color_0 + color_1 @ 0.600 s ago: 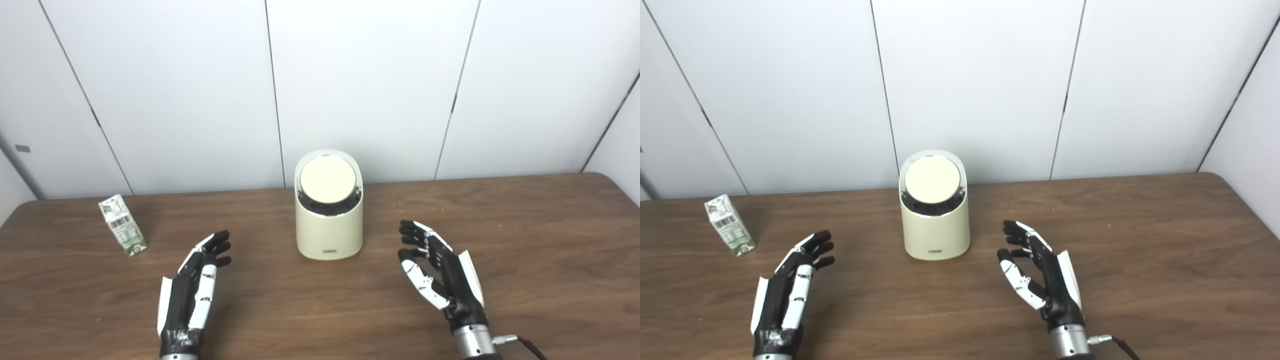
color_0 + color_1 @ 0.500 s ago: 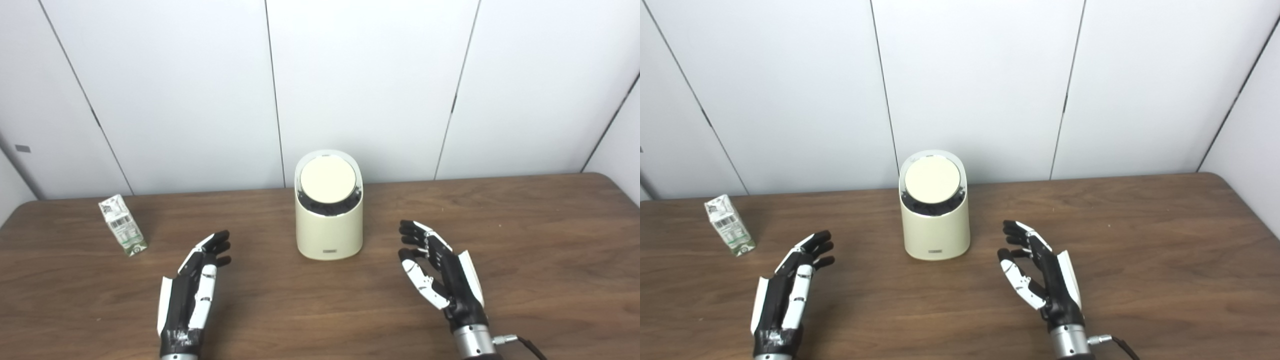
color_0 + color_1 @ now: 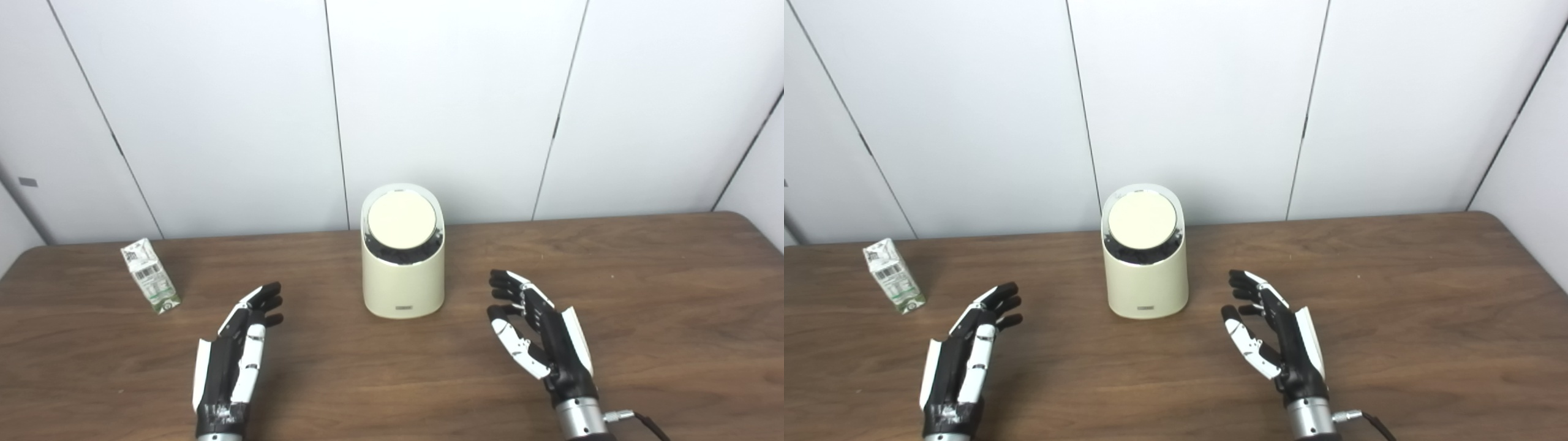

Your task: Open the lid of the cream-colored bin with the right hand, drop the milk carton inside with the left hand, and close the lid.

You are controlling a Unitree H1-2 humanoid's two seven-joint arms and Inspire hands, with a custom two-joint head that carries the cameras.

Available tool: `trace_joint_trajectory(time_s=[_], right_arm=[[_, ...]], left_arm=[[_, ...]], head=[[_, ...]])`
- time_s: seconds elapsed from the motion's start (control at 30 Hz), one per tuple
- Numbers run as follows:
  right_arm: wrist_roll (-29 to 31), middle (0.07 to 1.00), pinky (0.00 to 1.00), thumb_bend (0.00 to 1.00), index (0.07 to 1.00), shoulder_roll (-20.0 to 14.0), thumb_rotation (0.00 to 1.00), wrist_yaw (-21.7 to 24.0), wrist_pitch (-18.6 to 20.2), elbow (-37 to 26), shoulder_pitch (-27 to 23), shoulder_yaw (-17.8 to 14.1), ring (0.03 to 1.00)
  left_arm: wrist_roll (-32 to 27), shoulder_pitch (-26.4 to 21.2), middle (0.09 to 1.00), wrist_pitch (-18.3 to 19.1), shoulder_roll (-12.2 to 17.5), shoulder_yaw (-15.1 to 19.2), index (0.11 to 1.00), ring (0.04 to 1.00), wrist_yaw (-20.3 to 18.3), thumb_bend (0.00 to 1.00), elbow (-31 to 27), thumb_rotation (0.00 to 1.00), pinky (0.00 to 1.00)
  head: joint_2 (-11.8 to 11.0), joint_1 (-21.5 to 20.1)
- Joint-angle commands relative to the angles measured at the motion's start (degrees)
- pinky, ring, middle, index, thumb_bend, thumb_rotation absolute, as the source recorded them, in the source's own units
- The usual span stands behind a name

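The cream-colored bin (image 3: 402,282) stands upright mid-table near the back, its round lid (image 3: 402,222) shut and tilted toward me. The small white-and-green milk carton (image 3: 150,276) stands upright at the far left. My left hand (image 3: 236,352) is open and empty, hovering well above the table between carton and bin, nearer the front. My right hand (image 3: 539,334) is open and empty, fingers spread, to the front right of the bin and apart from it.
The brown wooden table (image 3: 661,294) runs the full width, with rounded back corners. White wall panels (image 3: 453,104) stand directly behind the bin. A cable (image 3: 643,421) leaves my right wrist at the bottom edge.
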Motion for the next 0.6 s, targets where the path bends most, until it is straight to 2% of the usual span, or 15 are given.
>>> trace_joint_trajectory(time_s=[0.0,0.17,0.23,0.27,0.33,0.43,0.57], right_arm=[[-0.1,0.778,0.67,0.12,0.774,0.0,0.52,-0.4,-2.0,0.6,-0.1,0.1,0.757],[0.1,0.778,0.67,0.12,0.769,0.4,0.51,-0.8,-2.2,1.1,-0.3,-0.1,0.755],[-0.4,0.780,0.67,0.12,0.771,0.6,0.54,-1.1,-1.9,1.3,-0.6,0.0,0.759],[0.2,0.782,0.68,0.13,0.773,1.0,0.57,-0.9,-1.4,1.1,-0.7,0.0,0.761],[1.2,0.802,0.71,0.21,0.789,1.7,0.71,-0.6,-0.2,0.4,-0.9,-0.2,0.787],[1.5,0.838,0.75,0.31,0.830,2.6,0.84,0.7,5.0,-4.7,-1.3,0.0,0.826],[2.6,0.870,0.77,0.34,0.867,1.6,0.96,3.5,8.8,-9.6,-4.4,0.0,0.854]], left_arm=[[-0.6,0.1,0.834,-0.6,0.1,0.0,0.820,0.817,0.1,0.21,0.3,0.79,0.76],[-0.6,0.0,0.838,-0.4,0.3,0.1,0.821,0.822,0.1,0.19,0.5,0.78,0.77],[-0.7,-0.3,0.842,-0.5,0.7,0.3,0.822,0.826,0.0,0.19,0.9,0.78,0.77],[-0.8,-0.5,0.843,-0.7,0.9,0.4,0.822,0.825,0.0,0.19,1.2,0.79,0.77],[-1.1,-0.7,0.841,-1.1,1.2,0.7,0.822,0.822,-0.1,0.18,1.6,0.81,0.76],[-2.5,-1.1,0.840,-1.6,1.5,1.2,0.820,0.818,-0.3,0.17,2.6,0.81,0.75],[-3.3,-1.3,0.841,-1.9,1.9,1.1,0.825,0.821,-0.9,0.19,3.1,0.79,0.76]], head=[[0.1,-0.1],[0.1,-1.0],[0.1,-1.8],[0.1,-2.3],[0.2,-3.1],[0.3,-4.1],[0.3,-4.2]])
